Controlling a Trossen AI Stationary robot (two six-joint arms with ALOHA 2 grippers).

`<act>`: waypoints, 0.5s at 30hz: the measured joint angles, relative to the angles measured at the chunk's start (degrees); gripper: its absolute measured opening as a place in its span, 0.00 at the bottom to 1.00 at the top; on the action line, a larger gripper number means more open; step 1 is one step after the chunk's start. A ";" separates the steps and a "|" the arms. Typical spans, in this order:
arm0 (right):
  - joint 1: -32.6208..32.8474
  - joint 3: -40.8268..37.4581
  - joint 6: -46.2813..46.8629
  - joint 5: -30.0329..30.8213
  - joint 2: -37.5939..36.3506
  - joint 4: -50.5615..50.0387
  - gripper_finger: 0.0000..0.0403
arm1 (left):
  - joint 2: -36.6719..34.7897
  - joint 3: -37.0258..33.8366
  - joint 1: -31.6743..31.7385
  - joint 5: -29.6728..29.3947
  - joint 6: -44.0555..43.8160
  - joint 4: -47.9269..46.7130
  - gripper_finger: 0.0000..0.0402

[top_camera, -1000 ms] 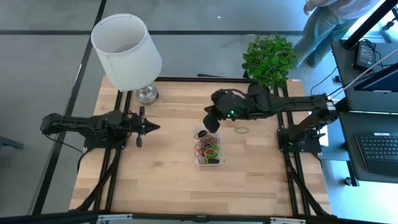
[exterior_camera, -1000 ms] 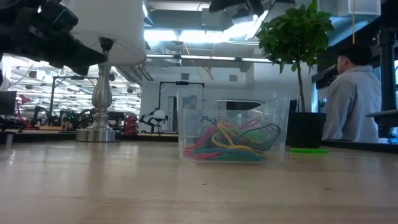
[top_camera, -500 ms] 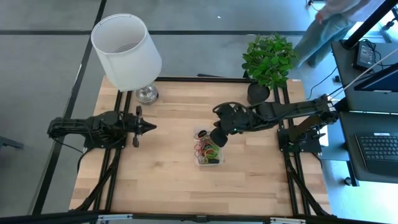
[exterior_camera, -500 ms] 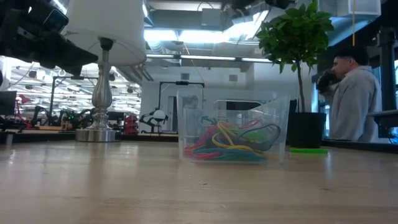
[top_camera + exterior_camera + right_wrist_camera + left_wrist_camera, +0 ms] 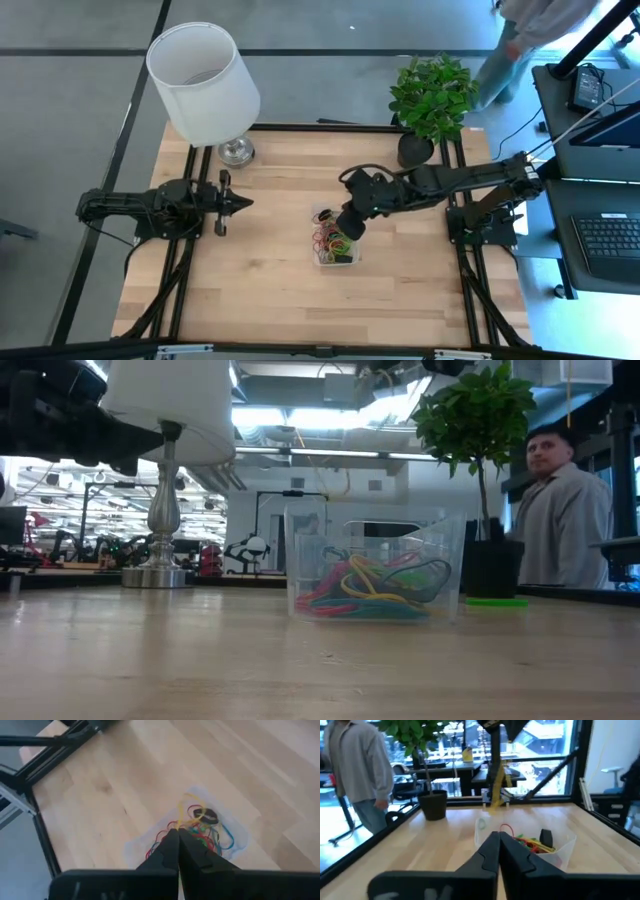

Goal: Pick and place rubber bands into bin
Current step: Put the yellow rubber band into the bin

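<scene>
The bin (image 5: 335, 238) is a small clear tray at the table's middle, holding a heap of coloured rubber bands (image 5: 200, 837) and a small black block (image 5: 205, 815). My right gripper (image 5: 350, 222) hangs slanting down over the bin's far end, shut on a yellow rubber band (image 5: 190, 802). The band also shows as a yellow strip (image 5: 494, 795) in the left wrist view. One green band (image 5: 495, 601) lies on the table right of the bin (image 5: 375, 575). My left gripper (image 5: 250, 203) waits level and shut at the table's left, pointing at the bin (image 5: 525, 845). My right gripper pinches the yellow band between its two fingertips (image 5: 172, 837), at one spot of the loop (image 5: 180, 820). The fingers slant down from the table's far right. The loop hangs slack below them over the bin; whether its low end touches the heap I cannot tell.
A white-shaded lamp (image 5: 205, 85) stands at the far left corner and a potted plant (image 5: 432, 95) at the far right. A person (image 5: 565, 525) stands beyond the table's right side. Bare wood lies in front of and to the left of the bin.
My right gripper has moved toward the table's near edge, from beyond the bin to over its far end, and has tipped further downward. It has stayed shut. The arm now covers the green band in the high view.
</scene>
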 joint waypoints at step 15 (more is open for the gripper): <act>-1.64 -0.05 -9.23 -4.99 11.19 -0.09 0.00 | 0.11 0.00 0.00 -0.10 -4.59 0.04 0.01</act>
